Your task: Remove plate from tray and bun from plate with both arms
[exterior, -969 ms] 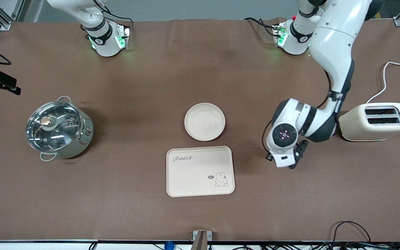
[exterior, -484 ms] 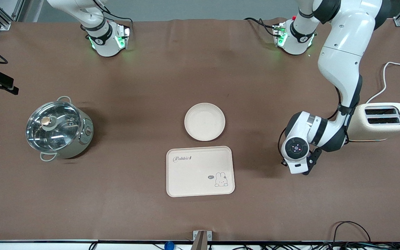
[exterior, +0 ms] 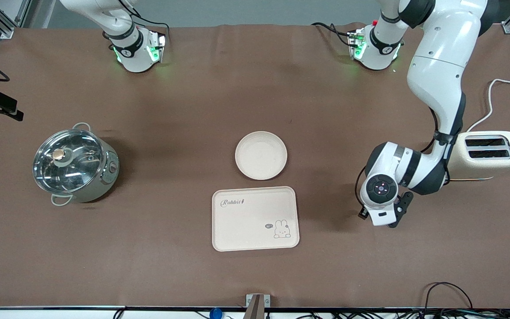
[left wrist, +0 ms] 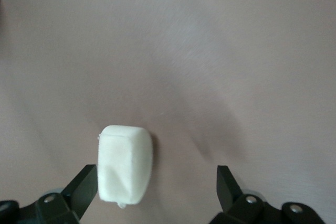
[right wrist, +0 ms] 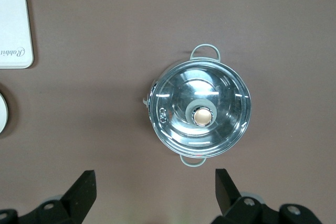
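The bun (left wrist: 126,163) is a small pale cream lump lying on the brown table. My left gripper (left wrist: 157,174) is open and straddles it, with the bun close against one finger (left wrist: 84,184) and a wide gap to the other. In the front view the left arm's hand (exterior: 381,208) points down at the table between the tray and the toaster and hides the bun. The round cream plate (exterior: 261,155) lies mid-table, just farther from the front camera than the tray; its edge shows in the right wrist view (right wrist: 2,114). My right gripper (right wrist: 156,179) is open and empty, high over the pot.
The rectangular cream rabbit tray (exterior: 255,218) lies mid-table and shows in the right wrist view (right wrist: 13,27). A steel pot with a glass lid (exterior: 74,165) stands toward the right arm's end and shows in the right wrist view (right wrist: 199,111). A cream toaster (exterior: 485,155) stands beside the left arm's elbow.
The left arm's hand has moved toward the toaster's end of the table and lower in the front view. The plate, tray and pot have not moved.
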Motion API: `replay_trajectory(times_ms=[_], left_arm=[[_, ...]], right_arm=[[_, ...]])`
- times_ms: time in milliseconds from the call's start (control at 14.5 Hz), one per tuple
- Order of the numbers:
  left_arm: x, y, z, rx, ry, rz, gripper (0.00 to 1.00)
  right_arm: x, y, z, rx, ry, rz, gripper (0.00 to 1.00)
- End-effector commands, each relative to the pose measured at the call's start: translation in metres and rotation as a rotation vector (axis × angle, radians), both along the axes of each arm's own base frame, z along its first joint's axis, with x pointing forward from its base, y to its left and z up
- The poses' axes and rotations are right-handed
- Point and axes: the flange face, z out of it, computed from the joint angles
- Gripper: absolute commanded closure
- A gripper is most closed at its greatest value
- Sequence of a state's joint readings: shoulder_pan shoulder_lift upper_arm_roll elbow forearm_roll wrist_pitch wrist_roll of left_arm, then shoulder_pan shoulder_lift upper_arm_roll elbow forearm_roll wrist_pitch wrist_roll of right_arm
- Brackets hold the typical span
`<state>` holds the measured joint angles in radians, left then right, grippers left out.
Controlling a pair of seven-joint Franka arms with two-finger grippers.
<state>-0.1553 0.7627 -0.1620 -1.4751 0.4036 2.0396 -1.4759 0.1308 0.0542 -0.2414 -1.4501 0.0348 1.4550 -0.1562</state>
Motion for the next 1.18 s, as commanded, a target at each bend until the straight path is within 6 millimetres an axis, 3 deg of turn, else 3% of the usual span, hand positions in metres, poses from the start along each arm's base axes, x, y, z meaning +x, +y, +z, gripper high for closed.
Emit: replay_trajectory(times_ms=[0,138,277,484,761,899,1107], left_arm=[[0.006,0.0,0.051,-0.019,-0.033,-0.063,0.0],[0.005,0.006,0.089,-0.005,0.003,-0.222,0.0],[0.006,0.012,0.144,-0.003,0.024,-0.386,0.0],[-0.006,0.017,0.211,-0.008,0.078,-0.604,0.0],[-0.044,0.023,0.313,-0.062,0.101,-0.837,0.0],[-0.055,0.051,0.349,-0.113,0.094,-0.913,0.0],[-0.087,0.074,0.399,-0.212,0.058,-0.968,0.0]], right_arm=[[-0.003,-0.003,0.006,0.005,-0.007,0.01,0.0],[-0.003,-0.003,0.006,0.01,-0.011,0.01,0.0],[-0.003,-0.003,0.006,0.008,-0.009,0.01,0.0],[-0.002,-0.002,0.006,0.01,-0.011,0.012,0.0],[-0.003,-0.002,0.006,0.009,-0.009,0.012,0.0],[-0.003,-0.002,0.006,0.01,-0.009,0.012,0.0],[-0.003,-0.002,0.007,0.011,-0.012,0.012,0.0]])
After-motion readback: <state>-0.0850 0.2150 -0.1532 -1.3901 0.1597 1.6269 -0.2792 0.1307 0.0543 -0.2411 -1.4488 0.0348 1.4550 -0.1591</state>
